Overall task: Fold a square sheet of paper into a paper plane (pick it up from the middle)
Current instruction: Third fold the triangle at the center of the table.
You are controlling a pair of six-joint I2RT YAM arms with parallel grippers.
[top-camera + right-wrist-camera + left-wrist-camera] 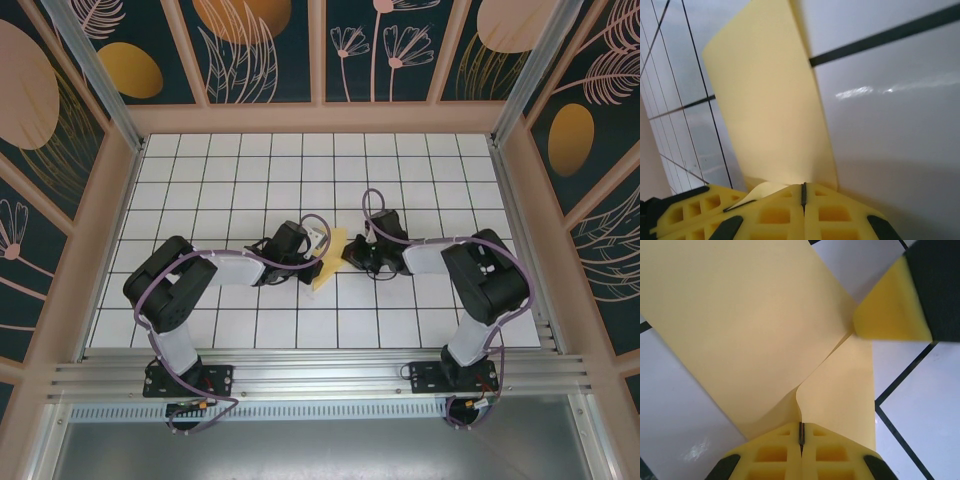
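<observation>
Clamped on yellow paper — left claw; shut and pressing on it — right claw; tiled table beneath.

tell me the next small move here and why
Probably keep the left gripper still and slide the shut right gripper along the fold of the yellow paper to press it down. Only the left one is shut on the paper, and it is bent between them with its fold not pressed flat.

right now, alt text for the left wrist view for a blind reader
The left gripper is shut on the square sheet of paper, pinching it where two yellow panels meet. A second yellow pad sits at the sheet's upper right edge, over white grid tiles.
</observation>
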